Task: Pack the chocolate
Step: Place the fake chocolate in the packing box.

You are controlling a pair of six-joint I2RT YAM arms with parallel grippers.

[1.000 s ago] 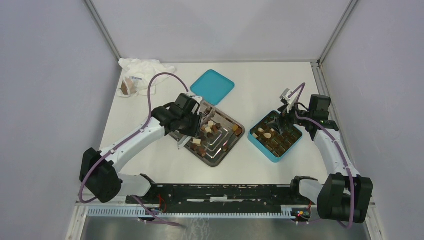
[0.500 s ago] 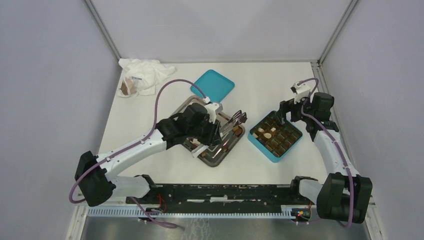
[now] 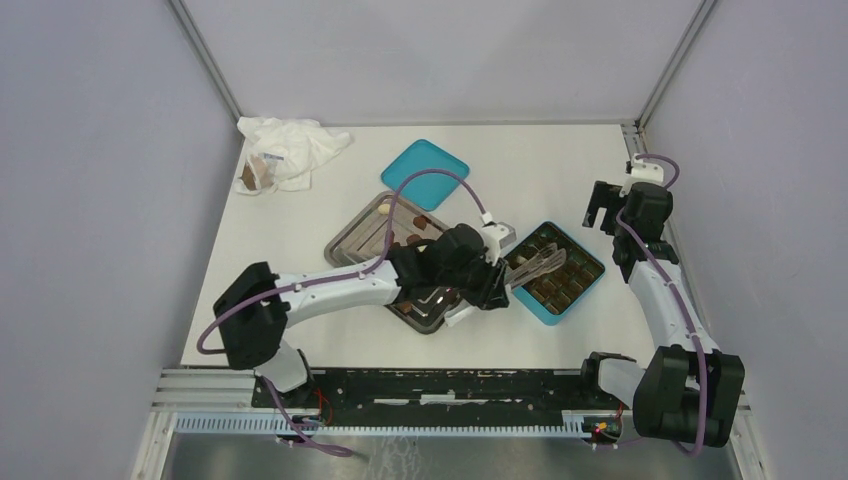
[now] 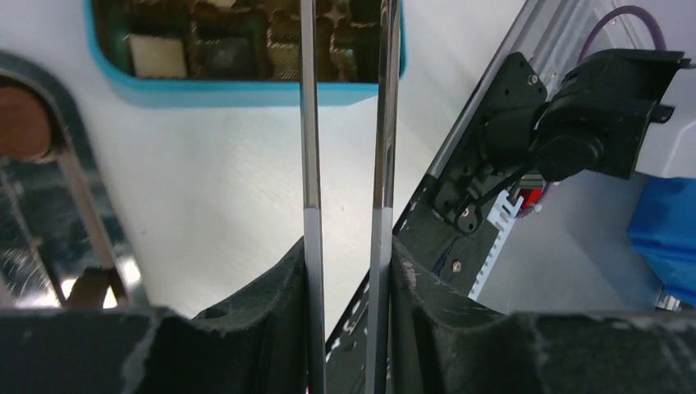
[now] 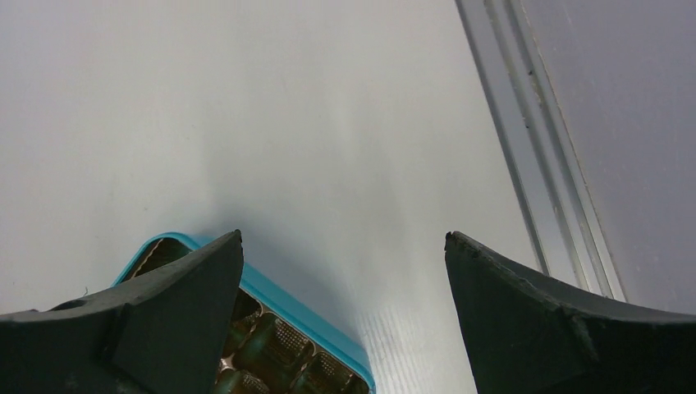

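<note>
My left gripper (image 3: 497, 279) (image 4: 346, 246) is shut on a pair of steel tongs (image 4: 310, 123) whose two arms reach out over the teal box (image 3: 540, 305) (image 4: 246, 92). I cannot tell whether the tong tips (image 3: 556, 257) carry a piece. The box's brown grid holds chocolate, including a cream piece (image 4: 158, 56). More chocolate (image 3: 420, 224) lies on the steel tray (image 3: 352, 232), with a round brown disc (image 4: 20, 131) at its edge. My right gripper (image 3: 603, 206) (image 5: 343, 238) hangs open and empty beyond the box's far right corner (image 5: 328, 324).
The teal lid (image 3: 425, 172) lies behind the tray. A crumpled white plastic bag (image 3: 290, 148) with a brown lump sits at the back left corner. The right wall rail (image 5: 525, 164) runs close to my right gripper. The black base rail (image 3: 450, 385) lines the near edge.
My left arm swung right with the tongs, from over the tray to over the teal box. My right gripper pulled back from the box toward the far right, staying open.
</note>
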